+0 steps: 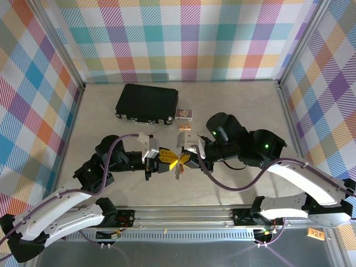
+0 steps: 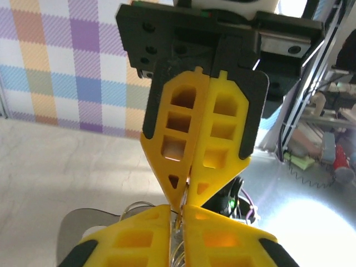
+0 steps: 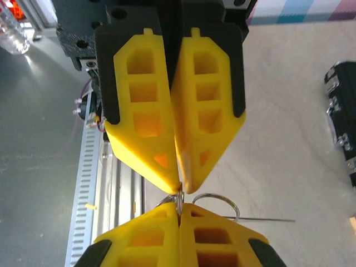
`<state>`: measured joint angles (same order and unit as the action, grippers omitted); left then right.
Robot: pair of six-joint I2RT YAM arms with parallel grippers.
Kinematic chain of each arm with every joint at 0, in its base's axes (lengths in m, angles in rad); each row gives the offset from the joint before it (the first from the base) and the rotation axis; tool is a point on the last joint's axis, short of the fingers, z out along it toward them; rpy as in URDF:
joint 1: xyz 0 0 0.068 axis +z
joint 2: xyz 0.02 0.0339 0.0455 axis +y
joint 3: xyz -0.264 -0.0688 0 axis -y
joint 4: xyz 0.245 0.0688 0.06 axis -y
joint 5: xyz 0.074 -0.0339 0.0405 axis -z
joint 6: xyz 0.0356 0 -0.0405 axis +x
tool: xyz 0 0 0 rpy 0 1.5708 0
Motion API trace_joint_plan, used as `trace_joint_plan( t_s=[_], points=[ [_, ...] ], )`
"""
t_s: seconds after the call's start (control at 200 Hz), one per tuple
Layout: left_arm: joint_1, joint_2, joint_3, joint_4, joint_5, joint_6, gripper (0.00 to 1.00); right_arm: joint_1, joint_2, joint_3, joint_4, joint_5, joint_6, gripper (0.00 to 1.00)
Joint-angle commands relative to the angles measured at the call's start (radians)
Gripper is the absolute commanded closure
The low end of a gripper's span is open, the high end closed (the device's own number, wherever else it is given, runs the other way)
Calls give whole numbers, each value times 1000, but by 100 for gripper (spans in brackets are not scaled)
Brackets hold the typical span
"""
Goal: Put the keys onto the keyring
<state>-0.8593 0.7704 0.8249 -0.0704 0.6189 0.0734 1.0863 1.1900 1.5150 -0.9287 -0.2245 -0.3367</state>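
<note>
The left gripper (image 1: 171, 161) and the right gripper (image 1: 185, 161) met tip to tip, each pointing straight at the other. In the right wrist view the left gripper's yellow fingers (image 3: 146, 133) were slightly open at their points, and the right gripper's own pair was closed more tightly right under them. Only the right gripper was clamped on the thin silvery wire where the four tips converged. That wire belonged to the keyring (image 3: 216, 194): one round loop curved out to one side of the right gripper's tips, well above the table. In the left wrist view more loops showed between and beside the left gripper's own fingers, with a blurred grey flat shape beside them that I could not identify.

From above, a small silvery bunch hung just below the meeting point. The keyring was at the gripper tips, just above it.

Beyond the joined tips, on the far side from the arm bases, a small tan block (image 1: 185, 127) lay on the table (image 1: 100, 117). Just past it lay a red-and-white card box (image 1: 184, 114). A black case (image 1: 147, 103) lay beside that box, toward the left gripper's side. All three were well apart from the fingers.
</note>
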Motion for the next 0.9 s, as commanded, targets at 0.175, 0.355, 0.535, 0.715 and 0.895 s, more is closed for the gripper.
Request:
trace_joint_plan(
  t_s=[0.175,0.355,0.535,0.715,0.895],
  points=[
    [-8,27,38,-30,23,37,77,8,11,24,-12,-68,-30,100],
    [-7,15,35,-32,26,37,76,6,11,22,-30,-48,-33,100],
    [-8,5,36,-51,22,50,75,6,11,31,-46,-34,-36,100],
    [-8,3,37,-54,22,53,75,6,10,43,-71,15,-41,100],
    [-8,2,32,-48,21,48,72,6,14,45,-81,33,-41,100]
  ],
)
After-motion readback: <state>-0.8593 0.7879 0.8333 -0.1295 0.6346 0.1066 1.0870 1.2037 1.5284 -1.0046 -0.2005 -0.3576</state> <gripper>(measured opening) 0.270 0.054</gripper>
